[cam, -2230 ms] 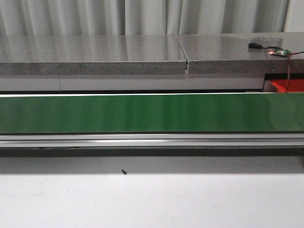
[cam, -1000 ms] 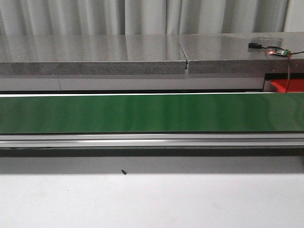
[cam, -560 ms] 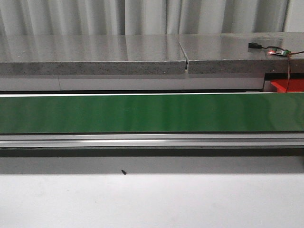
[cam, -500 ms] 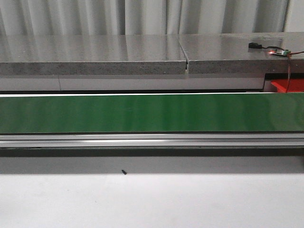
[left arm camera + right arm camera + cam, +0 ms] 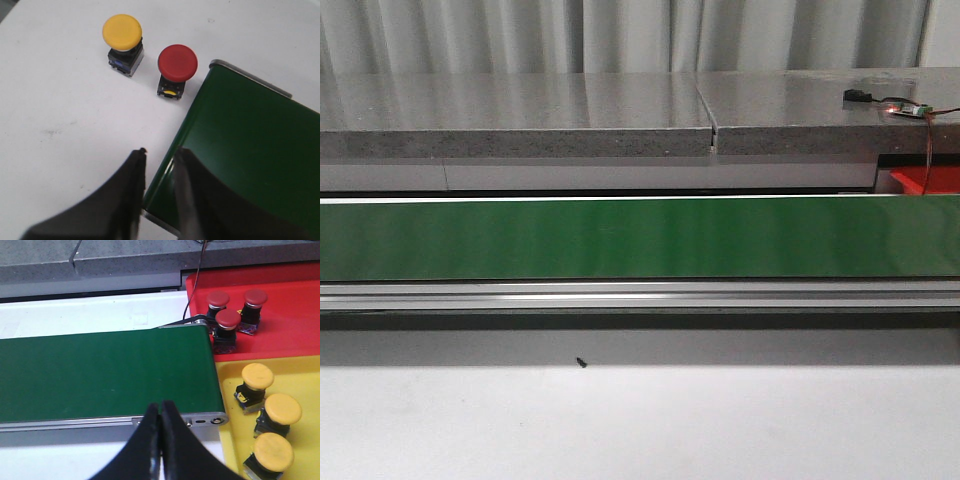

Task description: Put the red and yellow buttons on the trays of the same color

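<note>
Left gripper (image 5: 157,170) hung with its jaws only a sliver apart, nothing between them, poised over the near corner of the green belt (image 5: 250,165) where it met the white table (image 5: 55,115). Just beyond, stood upright on the table beside the belt's end: a red button (image 5: 177,62) close to the belt edge, a yellow button (image 5: 122,32) a little farther out. Neither touched. Probably parked there as the supply, ready to be set on the belt one at a time.

Over at the other end, right gripper (image 5: 160,420) pressed fully closed, tips together, empty, hovering above the near rail of the belt. Looked like a waiting post, placed to catch whatever rode down. Beside that end, near side, sat the yellow tray (image 5: 300,375) with three yellow-capped buttons already in it; farther back, the red tray (image 5: 290,295) with three red ones, one close to the belt's far corner. Sorted by colour so far, by the look of it.

From the front, showed only bare belt, no button riding, no arm in sight.
</note>
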